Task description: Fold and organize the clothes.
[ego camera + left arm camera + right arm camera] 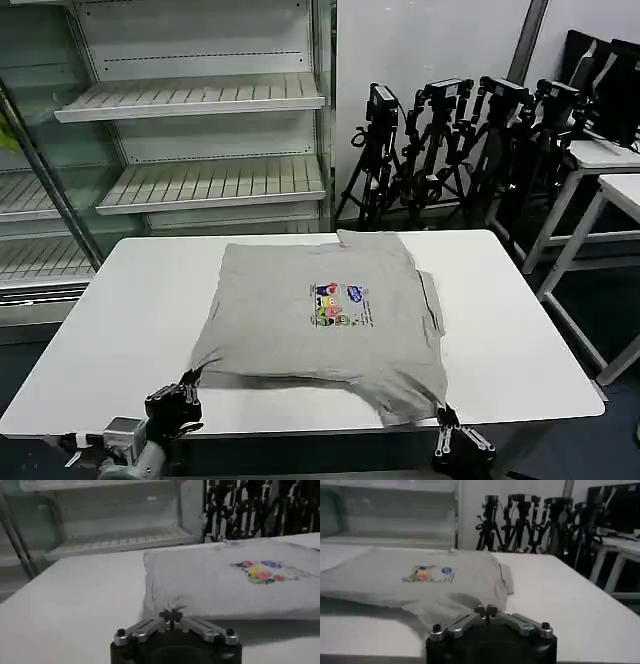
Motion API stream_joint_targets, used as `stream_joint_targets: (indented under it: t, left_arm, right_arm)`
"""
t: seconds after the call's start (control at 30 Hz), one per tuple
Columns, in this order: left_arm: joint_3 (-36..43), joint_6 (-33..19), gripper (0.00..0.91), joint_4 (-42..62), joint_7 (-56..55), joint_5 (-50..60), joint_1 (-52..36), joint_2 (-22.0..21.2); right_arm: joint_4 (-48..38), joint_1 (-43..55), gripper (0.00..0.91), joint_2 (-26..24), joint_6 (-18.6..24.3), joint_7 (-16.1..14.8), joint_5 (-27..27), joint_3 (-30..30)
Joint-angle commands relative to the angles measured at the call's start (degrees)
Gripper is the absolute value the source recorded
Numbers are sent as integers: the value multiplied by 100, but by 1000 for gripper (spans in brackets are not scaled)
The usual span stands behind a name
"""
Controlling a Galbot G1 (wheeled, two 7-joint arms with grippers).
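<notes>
i've got the left pincer [178, 400] and right pincer [448, 428] each pressed together on a near hem corner of the t-shirt [320, 320] spread on the tabletop [520, 340], and uneven lifting could slip a corner out, skewing the fold.

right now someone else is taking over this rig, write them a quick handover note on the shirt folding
Left gripper: at the near edge of the table, shut on the near left corner of the T-shirt, fabric bunched at its tips.
Right gripper: at the near right corner of the shirt, fingers closed on the hem there.
T-shirt: lies print side up in the middle of the white table, a sleeve apparently sticking out on the right, near edge slightly lifted.
Done: both near corners gripped.
Left: likely carry the near edge toward the far edge to fold the shirt over, then tidy it.
</notes>
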Motion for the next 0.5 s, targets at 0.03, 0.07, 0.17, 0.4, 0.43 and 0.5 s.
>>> stream_joint_targets:
  t: [0.03, 0.07, 0.17, 0.4, 0.43, 0.5]
  left_arm:
    - [-196, -6, 20, -549, -1, 33, 314, 14]
    - [-187, -11, 20, -515, -1, 32, 242, 63]
    - [-70, -34, 20, -213, 18, 29, -122, 237]
    - [253, -78, 20, 534, 87, -57, -847, 596]
    - [301, -69, 20, 624, 104, -57, -1021, 627]
    - [393, -65, 20, 816, 129, -57, -1232, 722]
  right_arm:
    - [474, -88, 0, -18, 71, -4, 97, 12]
    - [389, 155, 0, -32, 53, 23, 203, 53]
    - [23, 940, 0, -137, -125, 111, 590, 133]
    - [-786, 2174, 0, -556, -321, 226, 1101, 134]
    - [-901, 2332, 0, -663, -365, 245, 1196, 137]
    - [-1078, 2649, 0, -816, -459, 282, 1343, 120]
